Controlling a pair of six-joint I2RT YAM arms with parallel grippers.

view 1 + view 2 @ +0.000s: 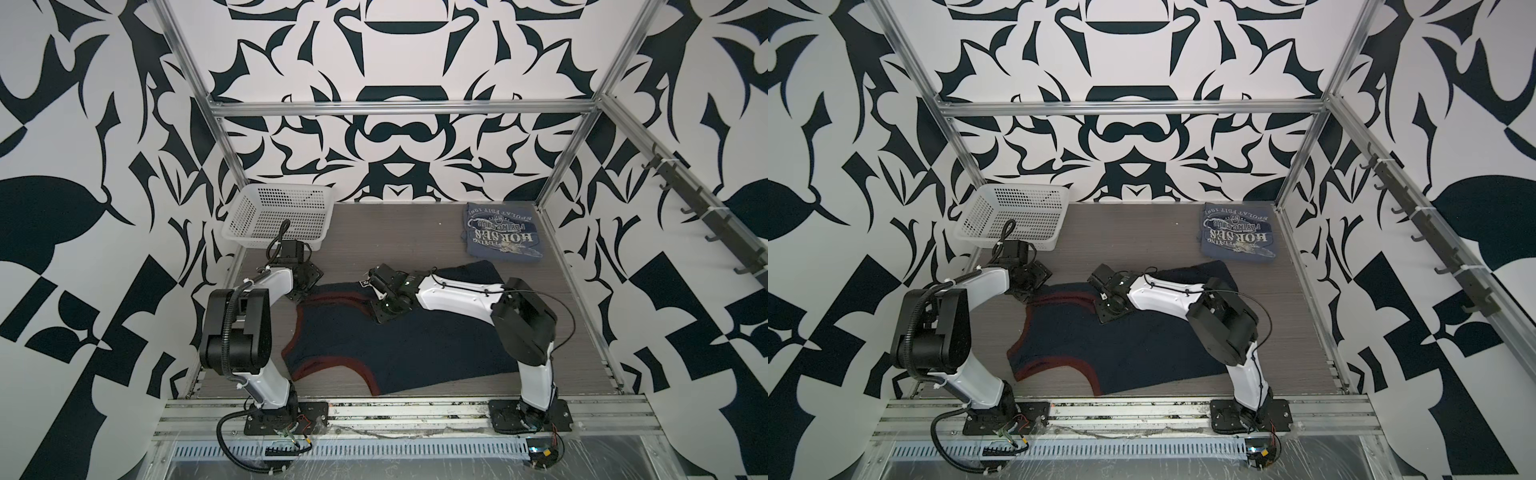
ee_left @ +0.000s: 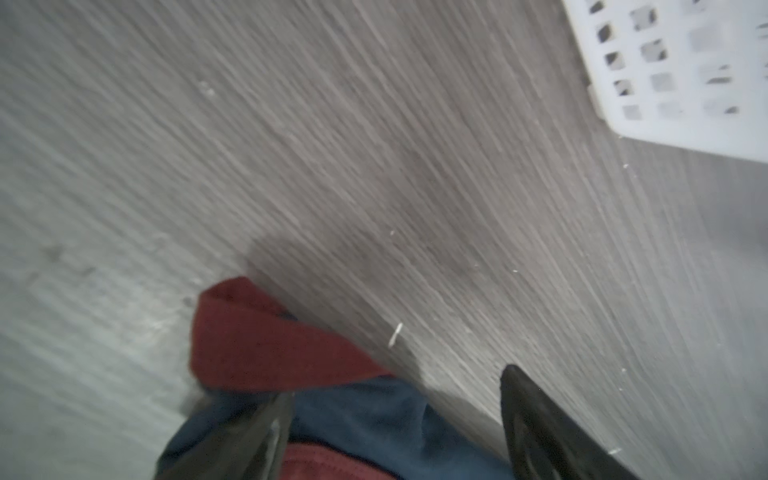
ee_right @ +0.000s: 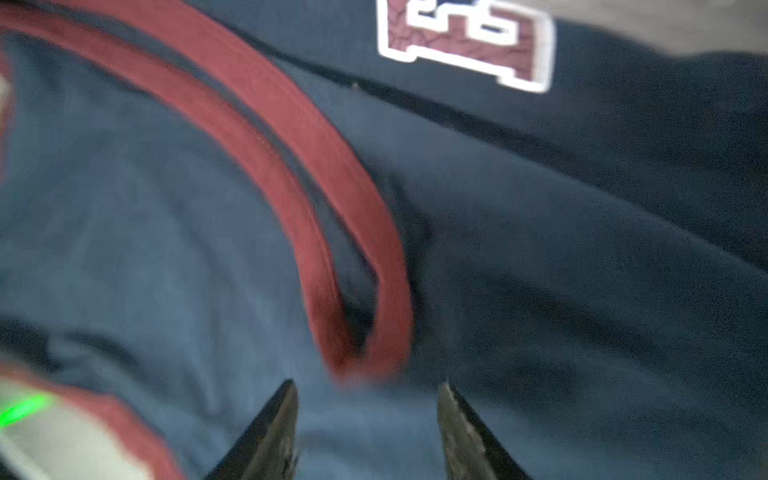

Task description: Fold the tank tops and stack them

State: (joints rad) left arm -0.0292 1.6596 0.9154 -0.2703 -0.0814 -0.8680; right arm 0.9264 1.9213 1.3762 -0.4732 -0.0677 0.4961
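Woodgrain table (image 1: 395,232), navy top (image 1: 415,345), patterned walls (image 1: 395,124)

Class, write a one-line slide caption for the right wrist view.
Open right gripper at the red trim loop of the navy top, its white-edged patch beyond.

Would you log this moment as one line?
grey-blue top: folded, far right; navy top: spread mid-table; left gripper: open at strap; right gripper: open over trim

I see dark top (image 1: 1133,345) spread out mid table (image 1: 1142,237), blue-grey top (image 1: 1237,235) folded far right, white basket (image 1: 1013,216) far left.
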